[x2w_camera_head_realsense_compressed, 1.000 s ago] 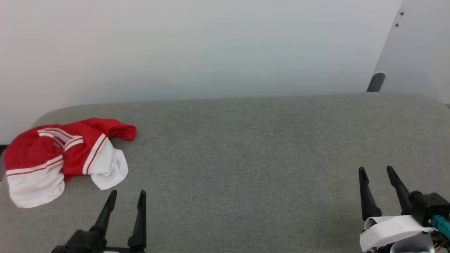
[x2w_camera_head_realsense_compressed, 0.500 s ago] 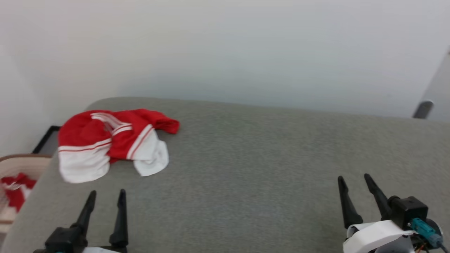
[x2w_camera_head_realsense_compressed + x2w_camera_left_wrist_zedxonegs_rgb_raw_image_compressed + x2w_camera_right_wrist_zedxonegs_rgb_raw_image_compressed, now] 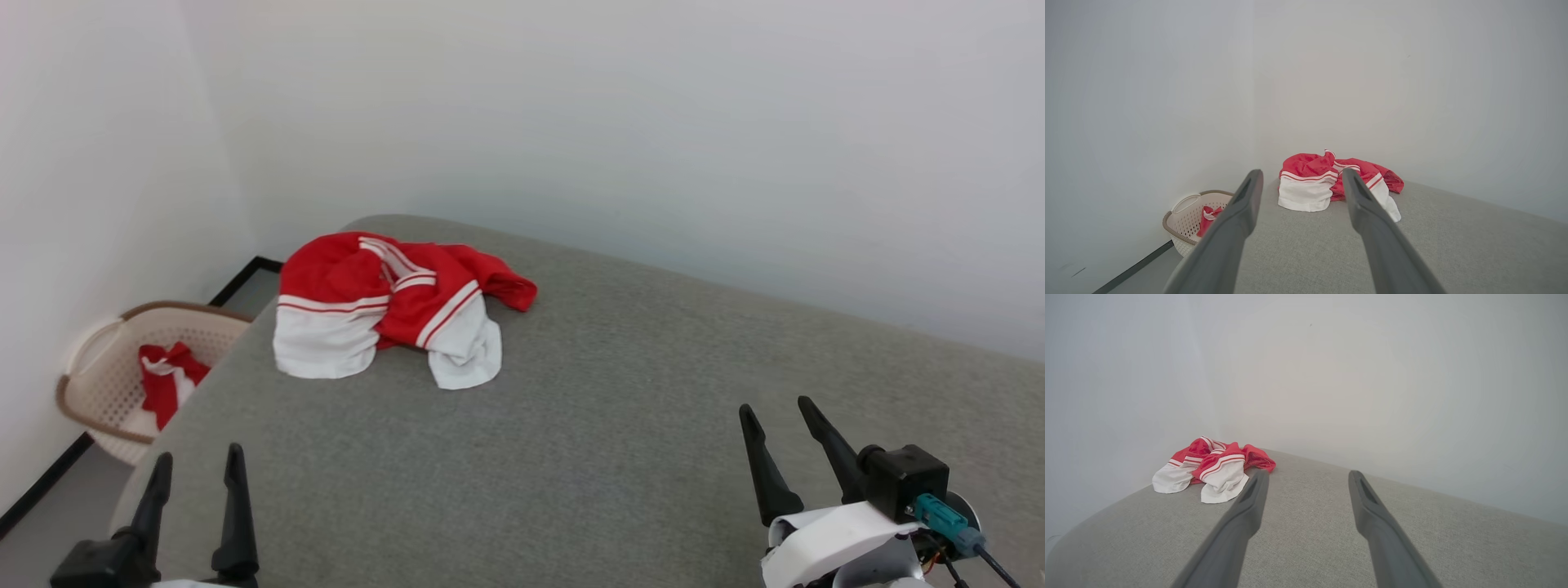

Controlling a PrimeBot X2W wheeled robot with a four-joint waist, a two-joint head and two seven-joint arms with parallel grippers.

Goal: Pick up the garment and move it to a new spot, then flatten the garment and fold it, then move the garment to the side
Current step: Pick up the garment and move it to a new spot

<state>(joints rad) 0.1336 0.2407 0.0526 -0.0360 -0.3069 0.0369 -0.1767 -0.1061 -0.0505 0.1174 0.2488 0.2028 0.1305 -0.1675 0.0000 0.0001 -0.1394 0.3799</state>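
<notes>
The garment lies crumpled near the far left corner of the grey padded table, red with white hem panels and stripe trim. It also lies ahead in the left wrist view and to the left in the right wrist view. My left gripper hovers open at the lower left, well short of the garment, with nothing between its fingers. My right gripper is open and empty at the lower right, far from the cloth.
A beige perforated laundry basket stands on the floor left of the table, holding a red-and-white cloth bundle. White walls close the corner behind and to the left. The table's left edge runs close to my left gripper.
The head camera has swung left, bringing the basket and the left wall into view. The garment lies as before. Both grippers stay open and empty.
</notes>
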